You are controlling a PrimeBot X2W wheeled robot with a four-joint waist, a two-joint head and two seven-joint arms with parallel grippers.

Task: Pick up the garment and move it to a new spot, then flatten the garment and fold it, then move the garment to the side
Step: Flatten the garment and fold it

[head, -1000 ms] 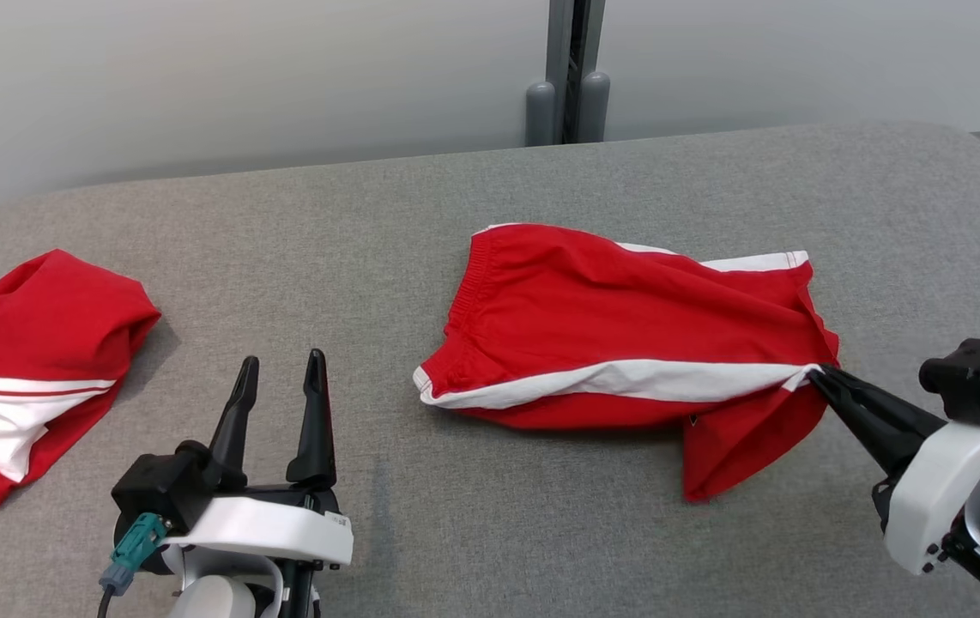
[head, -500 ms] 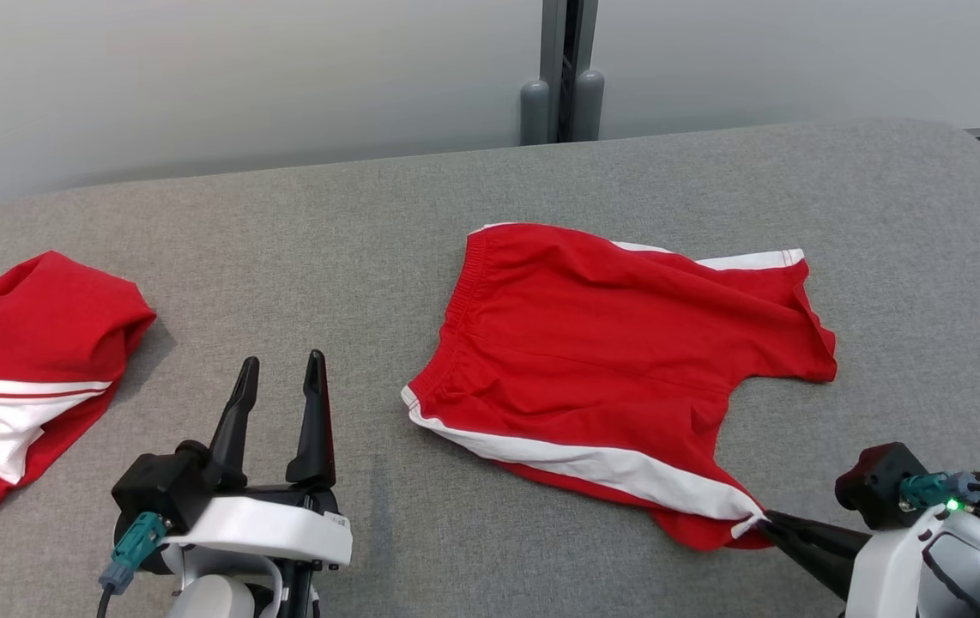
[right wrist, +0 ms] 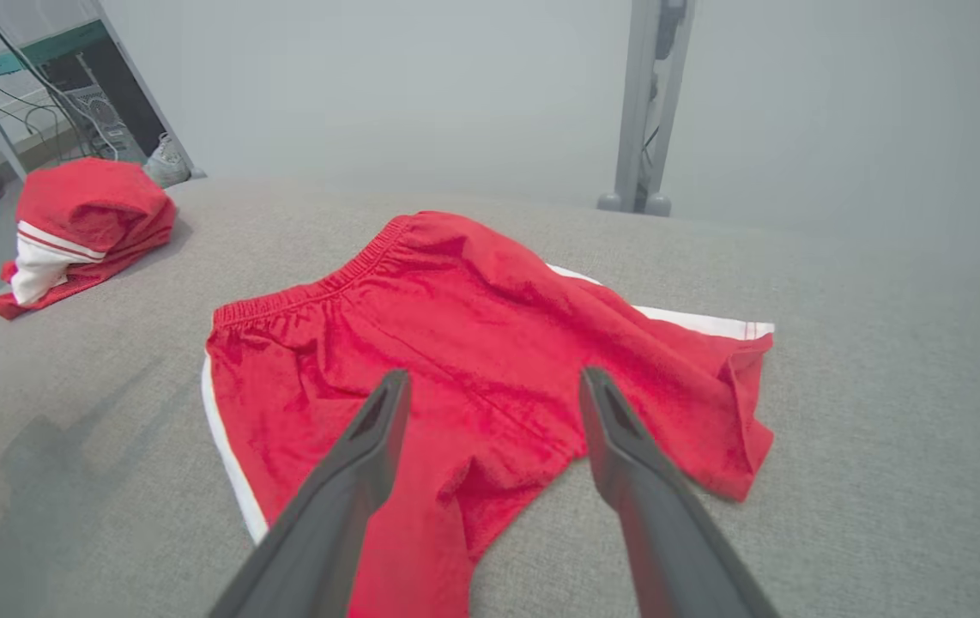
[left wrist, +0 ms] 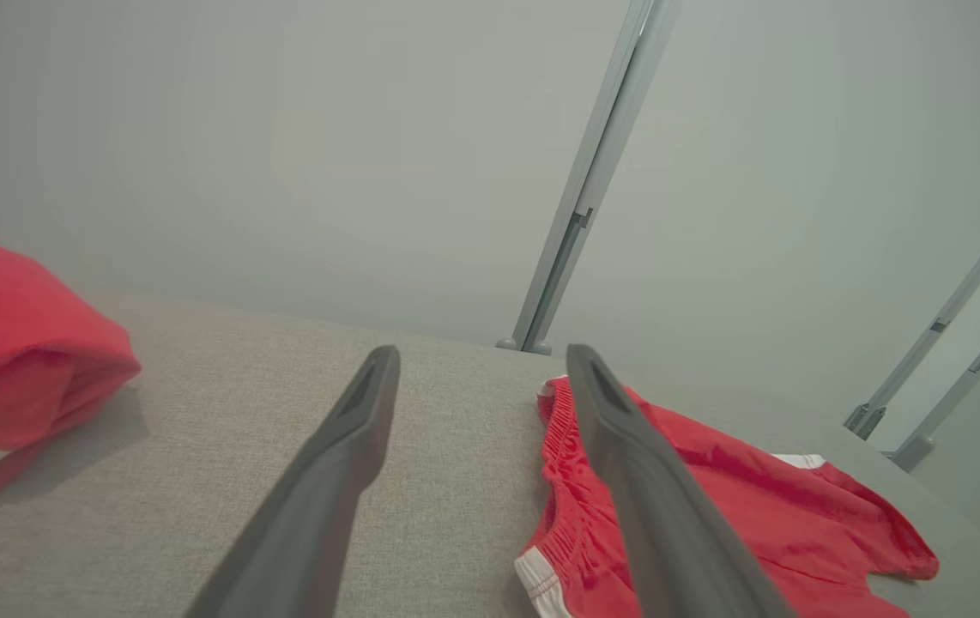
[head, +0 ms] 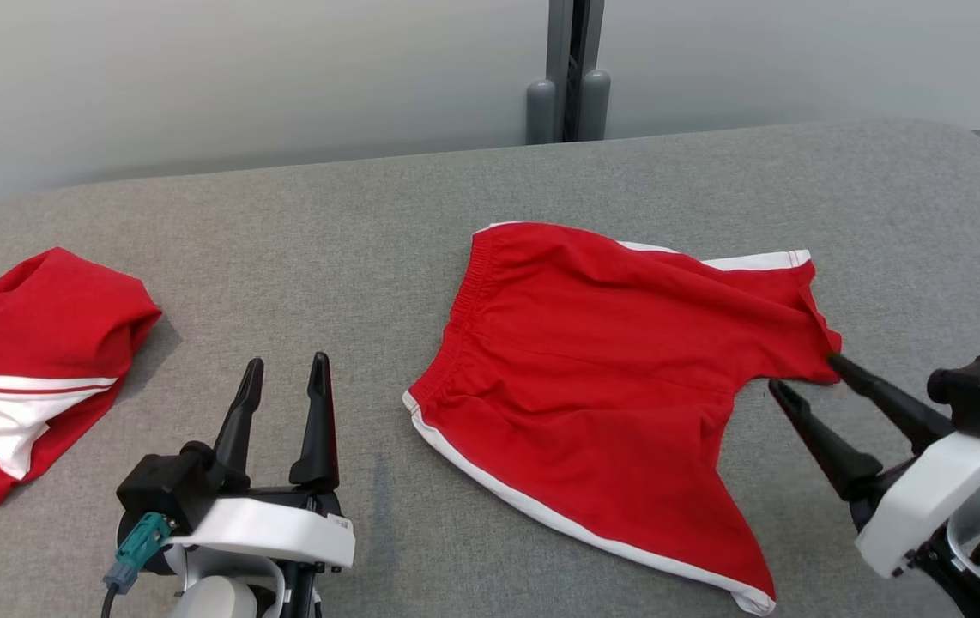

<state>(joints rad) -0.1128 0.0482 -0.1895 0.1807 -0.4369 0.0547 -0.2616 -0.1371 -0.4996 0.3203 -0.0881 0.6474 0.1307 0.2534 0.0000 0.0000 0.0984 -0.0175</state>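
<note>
While the grey cushioned surface (head: 284, 257) carries the red shorts (head: 610, 360) spread nearly flat right of its middle, flattening looks the step in hand, and the right gripper (head: 804, 374), jaws spread and empty beside the rumpled far leg, likely needs to pinch that hem and draw it smooth.

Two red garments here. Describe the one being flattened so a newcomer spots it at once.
On the grey fabric-covered table, look right of centre, in front of the grey post at the back. The red shorts lie there by the right tool, waistband toward the left. Unlike the red garment bunched at the table's left edge, they are spread flat, both legs showing.
</note>
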